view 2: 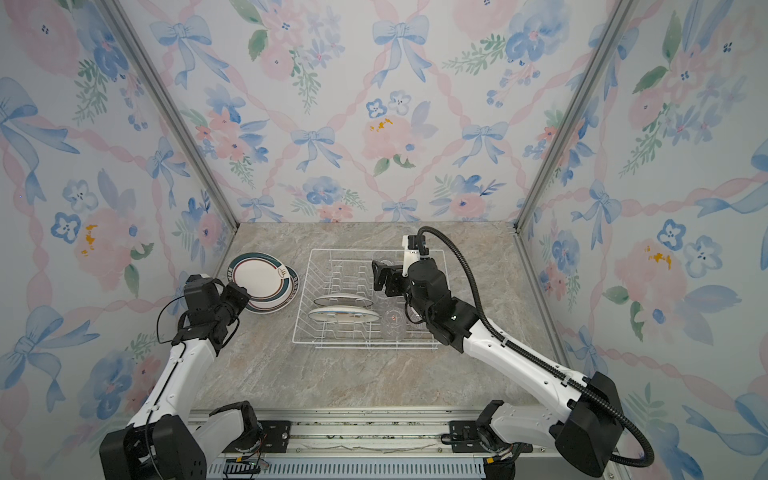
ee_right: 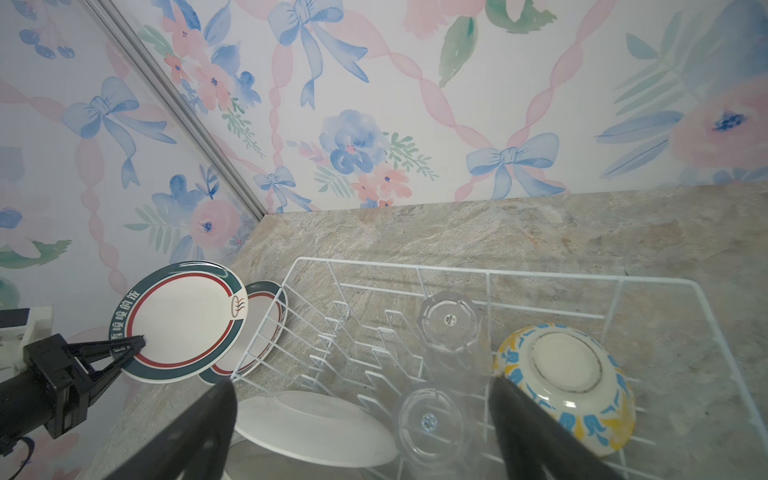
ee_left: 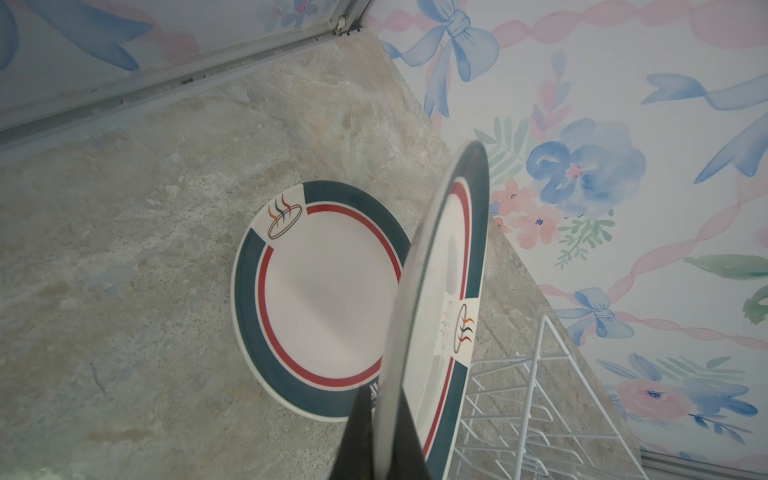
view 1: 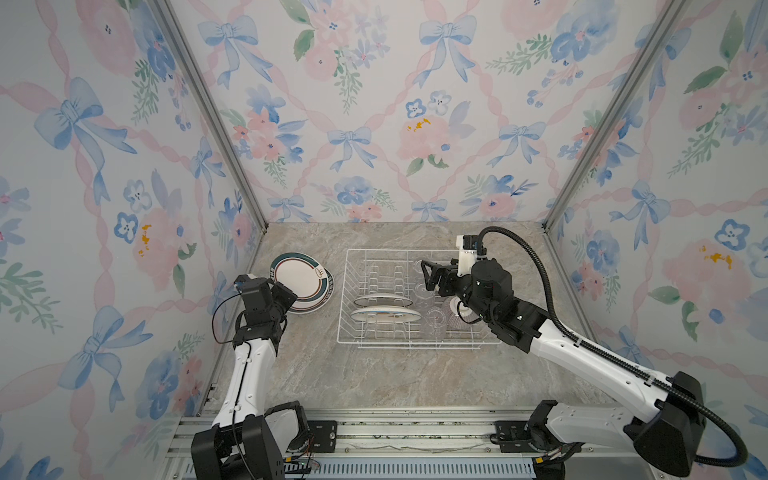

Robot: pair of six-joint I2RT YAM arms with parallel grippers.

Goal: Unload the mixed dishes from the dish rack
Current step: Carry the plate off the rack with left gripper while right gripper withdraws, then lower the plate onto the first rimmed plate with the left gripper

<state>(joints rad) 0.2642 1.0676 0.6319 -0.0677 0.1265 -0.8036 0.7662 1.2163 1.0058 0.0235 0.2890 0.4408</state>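
Sitting near the middle of the stone counter (view 1: 374, 374), toward the back: white wire dish rack (view 1: 415, 251). Standing on edge between its prongs at the left front: two white plates, the nearer plate (view 1: 384, 315) just in front of the farther plate (view 1: 382, 300). Resting upside down in the right half of the rack: three clear glasses, namely a front glass (ee_right: 430, 422), a middle glass (ee_right: 449, 322) beyond it, and a third glass (view 2: 392, 320) nearest the back wall in a top view. Lying upside down just beside the glasses on the right: yellow-blue bowl (ee_right: 567, 384). Mostly hidden under the right arm, near the rack's front right corner: ribbed grey bowl (view 1: 461, 318).

Lying flat on the counter just left of the rack: a banded plate (ee_left: 324, 299) with green and red rings. Tilting above it, partly overlapping it in both top views: a held plate (view 1: 297, 276) of the same pattern.

Pinching that held plate by its rim, fingers pressed tight on either face: left gripper (ee_right: 139, 345). Hovering over the glasses with fingers spread wide, touching nothing: right gripper (view 1: 428, 276).
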